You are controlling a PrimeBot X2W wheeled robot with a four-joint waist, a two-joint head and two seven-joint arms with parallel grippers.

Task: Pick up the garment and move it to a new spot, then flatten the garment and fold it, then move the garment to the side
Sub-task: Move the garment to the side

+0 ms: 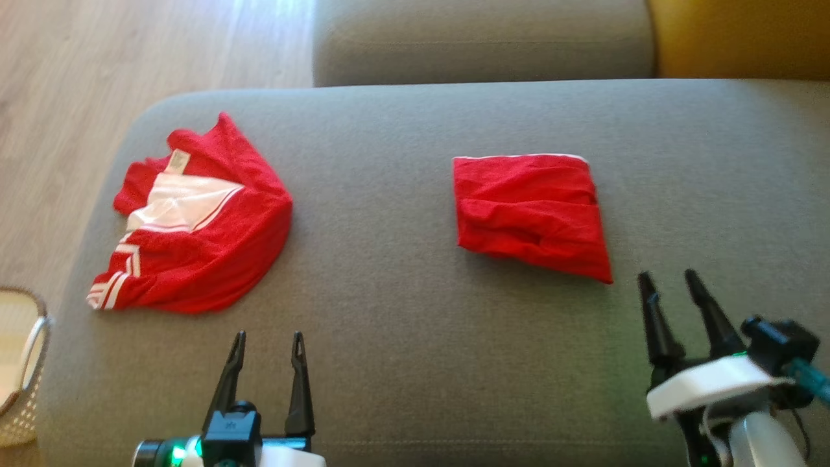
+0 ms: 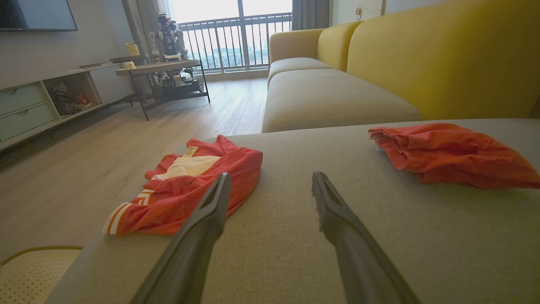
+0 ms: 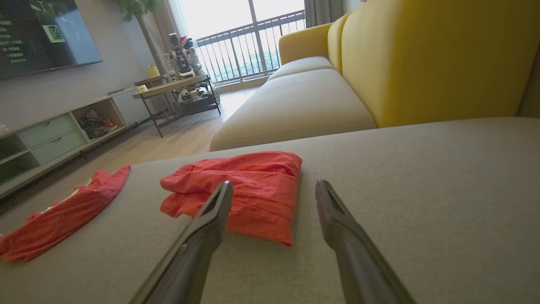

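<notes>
Garments count two: folded garment [image 1: 532,217], crumpled garment [image 1: 194,227], on one sofa [image 1: 389,350].

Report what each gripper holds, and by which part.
Nothing. Left gripper and right gripper stand open, clear of the crumpled garment and folded garment.

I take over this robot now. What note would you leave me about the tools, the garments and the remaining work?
Left tool: open, empty, at the near edge of the grey sofa cushion.
Right tool: open, empty, just short of the folded red garment.
Folded red garment: middle-right of the cushion. Crumpled red-and-white jersey: left end.
Done: one garment looks folded.
Left: probably the jersey; flatten, fold, set aside.
</notes>
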